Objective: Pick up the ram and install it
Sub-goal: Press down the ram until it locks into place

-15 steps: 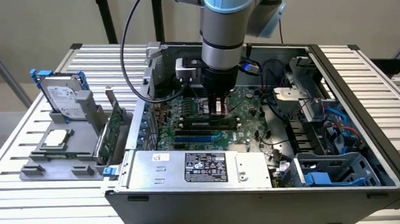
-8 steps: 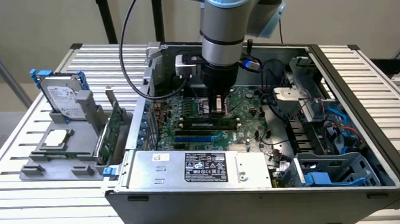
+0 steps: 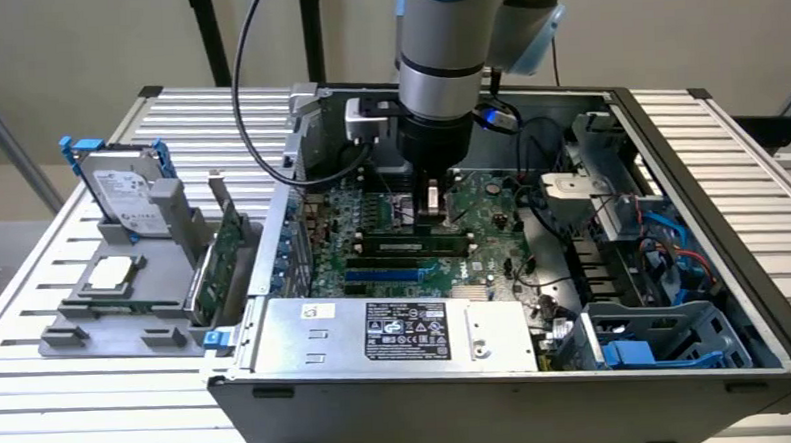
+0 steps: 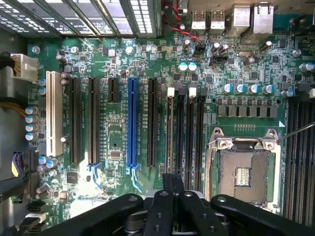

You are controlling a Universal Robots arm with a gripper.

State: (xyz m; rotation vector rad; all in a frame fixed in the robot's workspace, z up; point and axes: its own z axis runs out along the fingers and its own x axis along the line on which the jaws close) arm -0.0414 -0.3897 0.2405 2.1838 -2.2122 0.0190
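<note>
Shut with nothing in it, my hand (image 4: pixel 173 191) hangs low inside the open computer case (image 3: pixel 713 168), which takes up most of the bench (image 3: pixel 710 98). In the wrist view I see the stick edge-on as a narrow strip standing in the leftmost slot, and my two fingers closed on each other, just over the near ends of the four black memory slots (image 4: pixel 184 132) on the motherboard (image 4: pixel 115 142). The empty processor socket (image 4: pixel 242 172) lies just beside those slots. In the exterior view my hand (image 3: pixel 429 185) sits over the middle of the board, with the ram (image 3: pixel 430 208) below it, standing in a slot between its white latches. By my reading the pick-up is done and the step in hand is the install, at the point of pressing the stick down in its slot. As I judge it, seating calls for the stick's edge to run true along one slot, for its notch to match the key, and for the white latches to stand open. The push would have to go straight down and not tilt. A grey holder (image 3: pixel 107 324) with a hard drive (image 3: pixel 125 193) and the expansion card (image 3: pixel 217 269) stands well apart, near the bench edge at the exterior view's left.
</note>
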